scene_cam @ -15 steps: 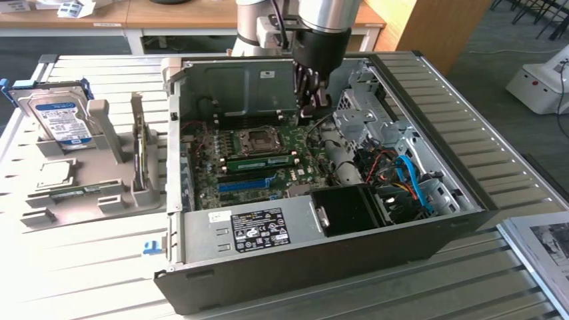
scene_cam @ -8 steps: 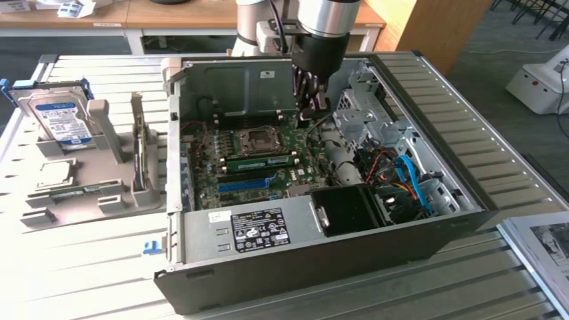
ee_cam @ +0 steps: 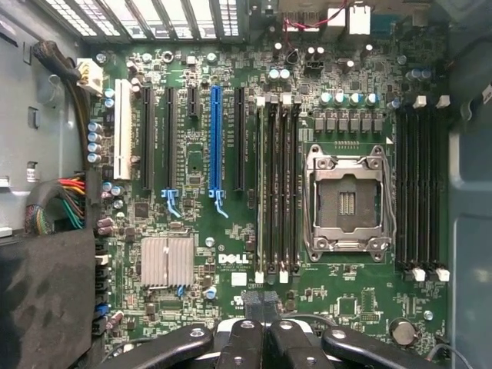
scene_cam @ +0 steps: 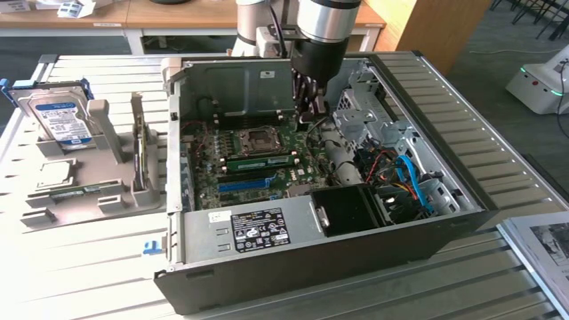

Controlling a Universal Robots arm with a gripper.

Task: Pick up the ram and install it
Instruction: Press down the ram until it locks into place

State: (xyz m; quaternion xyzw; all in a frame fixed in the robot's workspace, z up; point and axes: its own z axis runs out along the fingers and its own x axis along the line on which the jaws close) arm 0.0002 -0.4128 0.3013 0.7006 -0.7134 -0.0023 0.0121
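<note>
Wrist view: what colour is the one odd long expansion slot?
Blue expansion slot, clearest in the wrist view.

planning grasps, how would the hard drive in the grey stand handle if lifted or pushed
The hard drive looks like a rigid metal-cased block: probably stiff, heavy for its size. Standing on edge in the grey stand, it may tip if pushed sideways.

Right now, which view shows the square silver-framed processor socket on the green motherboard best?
The wrist view: the square silver-framed processor socket is seen square-on and unobstructed. The exterior view shows it obliquely, deep inside the black computer case.
</note>
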